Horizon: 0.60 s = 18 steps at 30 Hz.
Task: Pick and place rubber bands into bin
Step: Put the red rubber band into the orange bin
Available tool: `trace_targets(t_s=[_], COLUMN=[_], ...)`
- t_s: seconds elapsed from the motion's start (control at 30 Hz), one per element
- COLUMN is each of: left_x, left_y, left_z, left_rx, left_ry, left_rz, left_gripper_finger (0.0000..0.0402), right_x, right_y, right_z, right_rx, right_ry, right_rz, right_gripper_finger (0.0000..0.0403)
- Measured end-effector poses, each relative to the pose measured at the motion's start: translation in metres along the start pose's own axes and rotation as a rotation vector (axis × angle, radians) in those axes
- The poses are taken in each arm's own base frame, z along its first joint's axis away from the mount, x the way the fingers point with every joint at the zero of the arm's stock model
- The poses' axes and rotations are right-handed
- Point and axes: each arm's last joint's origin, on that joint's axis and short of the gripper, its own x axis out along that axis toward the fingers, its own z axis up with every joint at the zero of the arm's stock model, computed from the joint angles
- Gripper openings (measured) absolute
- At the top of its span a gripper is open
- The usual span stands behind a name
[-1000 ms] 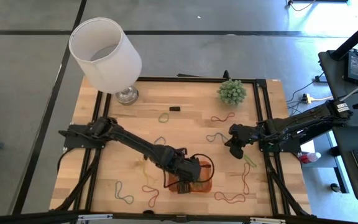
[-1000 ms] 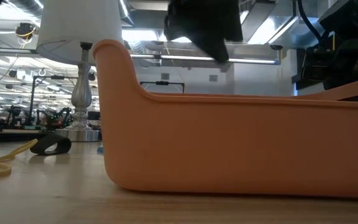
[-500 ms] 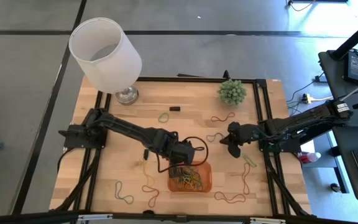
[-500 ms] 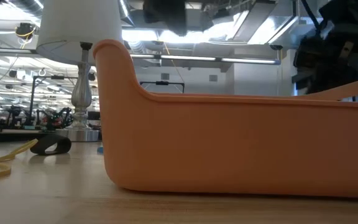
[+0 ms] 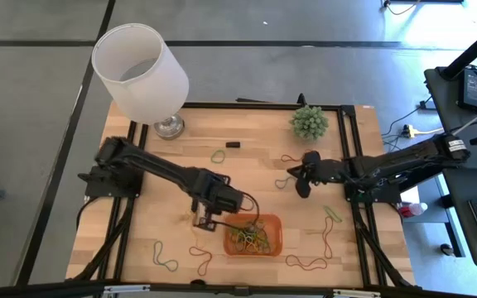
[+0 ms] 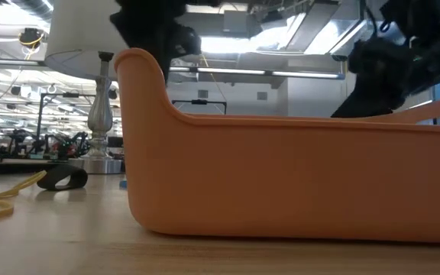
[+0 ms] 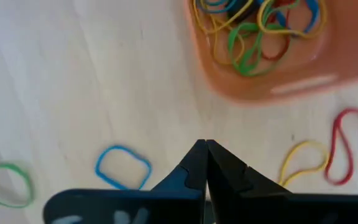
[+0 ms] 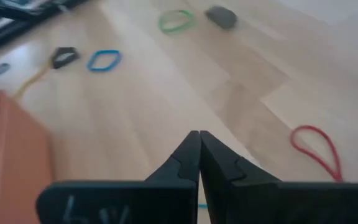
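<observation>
Many rubber bands [image 5: 251, 238] inside bin [image 5: 275, 247]; left gripper [image 5: 205, 220] clenched, empty, just beside bin; right gripper [image 5: 302, 184] clenched, empty, farther from bin.

Worktop [image 5: 139, 207]: light wooden boards in a black frame.
Lamp [image 5: 142, 73]: at 11 o'clock.
Spiky green plant [image 5: 309, 122]: at 1 o'clock.
Bin [image 5: 273, 240]: at 6 o'clock, bands inside.
Rubber bands [image 5: 166, 256]: loose, scattered all around.
Small black piece [image 5: 233, 145]: toward 12 o'clock.

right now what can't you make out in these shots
- Low view: the bin wall fills the picture, hiding its contents and the table behind.
- Left wrist view: bin cut off by the top edge, so not all rubber bands inside show.
- High view: small dark piece too small to identify.
- Right wrist view: the right end effector hides the table beneath it.
</observation>
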Motion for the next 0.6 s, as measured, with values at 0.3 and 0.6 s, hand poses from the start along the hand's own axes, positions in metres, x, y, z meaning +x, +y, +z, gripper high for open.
trace_targets(t_s=[0.3, 0.6], left_x=[-0.016, -0.023], left_y=[0.035, 0.051], left_z=[-0.084, -0.144], left_rx=[-0.055, -0.211], left_ry=[-0.177, -0.315], left_rz=[0.031, 0.057], left_gripper_finger=[0.0002, 0.0003], right_x=[0.036, 0.076], right_y=[-0.004, -0.032], right_z=[0.021, 0.041], right_rx=[0.005, 0.163], right_ry=[0.199, 0.448], right_rz=[-0.254, -0.596], right_gripper_finger=[0.0043, 0.0138])
